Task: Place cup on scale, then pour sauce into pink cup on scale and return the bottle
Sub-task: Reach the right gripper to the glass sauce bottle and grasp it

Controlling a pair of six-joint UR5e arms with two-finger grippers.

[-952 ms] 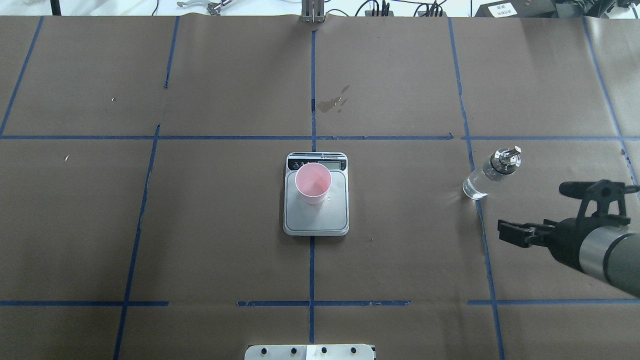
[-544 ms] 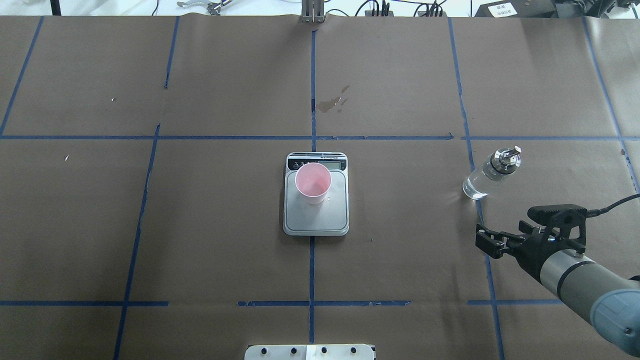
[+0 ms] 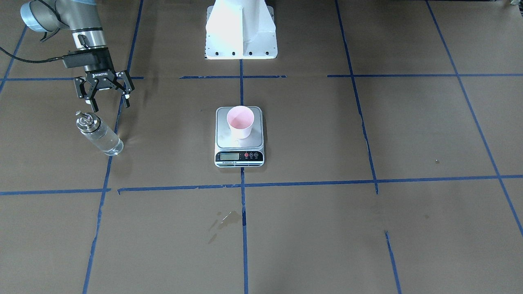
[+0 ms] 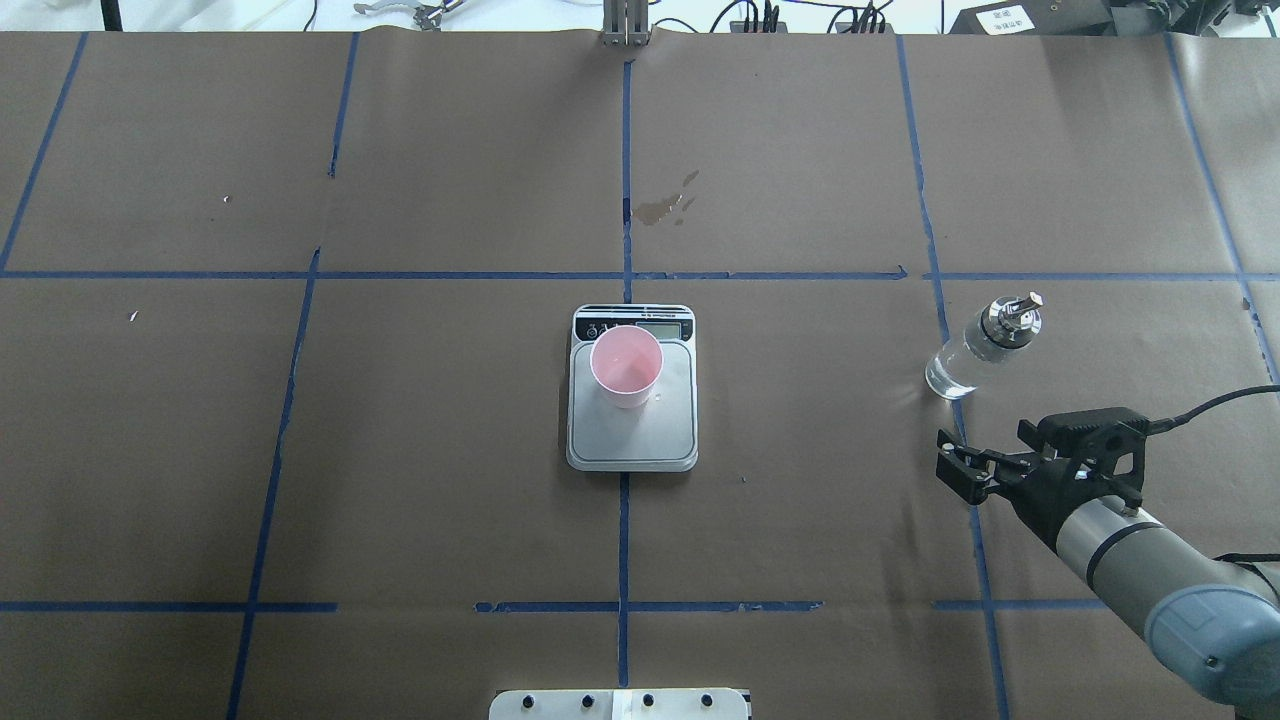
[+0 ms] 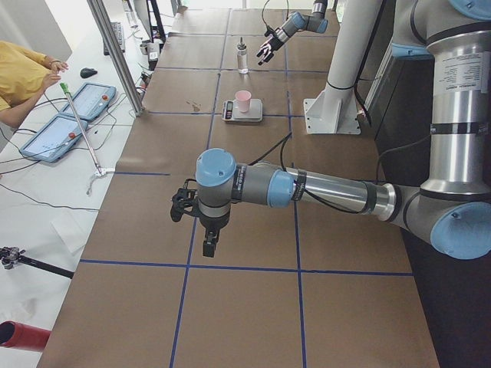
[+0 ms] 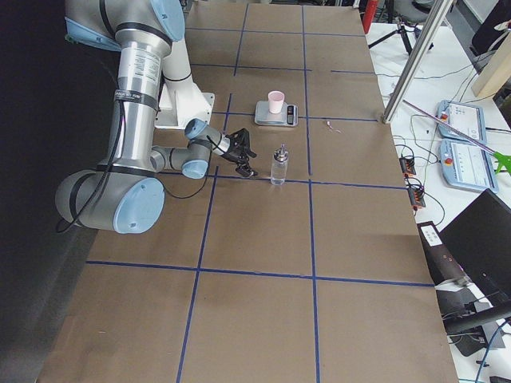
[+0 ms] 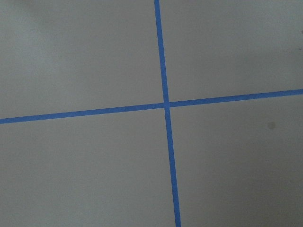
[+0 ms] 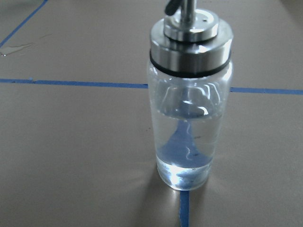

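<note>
The pink cup [image 4: 626, 365] stands upright on the back half of the scale [image 4: 640, 436], mid-table. At the right, the glass bottle [image 4: 976, 350] with its metal spout stands on a blue tape line, clear sauce [image 8: 185, 163] showing through it. My right gripper [image 4: 952, 470] is open, low over the table, just on the near side of the bottle and apart from it. The front-facing view shows its fingers spread, the right gripper [image 3: 110, 105] just behind the bottle [image 3: 100, 136]. My left gripper [image 5: 193, 230] hangs over bare paper far to the left; I cannot tell its state.
Brown paper with a blue tape grid covers the table. A wet stain [image 4: 665, 207] lies beyond the scale. The white robot base [image 3: 241, 28] stands at the near edge. A person's arm [image 5: 19, 77] and tablets are beside the far edge.
My right arm has swung left and in, bringing the open gripper close to the bottle's near side. Bottle, cup and scale have not moved.
</note>
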